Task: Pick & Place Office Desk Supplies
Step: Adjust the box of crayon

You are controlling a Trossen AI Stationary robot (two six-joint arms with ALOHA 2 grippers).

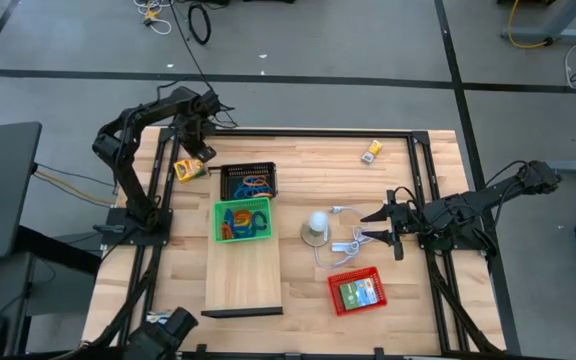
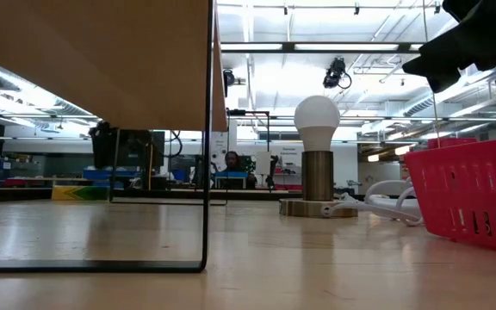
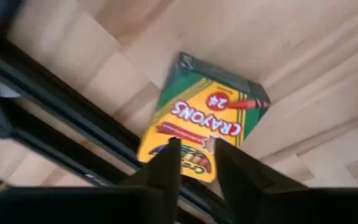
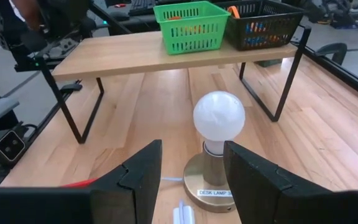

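Between the left claw's (image 3: 194, 158) half-parted fingers, the crayon box's (image 3: 197, 124) edge lies on the table

Two dark jointed arms (matte black, angular), each ending in two flat, squared black fingers.

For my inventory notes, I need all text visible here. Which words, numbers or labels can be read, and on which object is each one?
"CRAYONS": on the crayon box, seen upside down in the left wrist view.
"24": on the same box, beside the name.
"DESK LAMP": on the label on the lamp base; further characters are cut off.
The packet in the red tray and the small yellow box: print too small to read.
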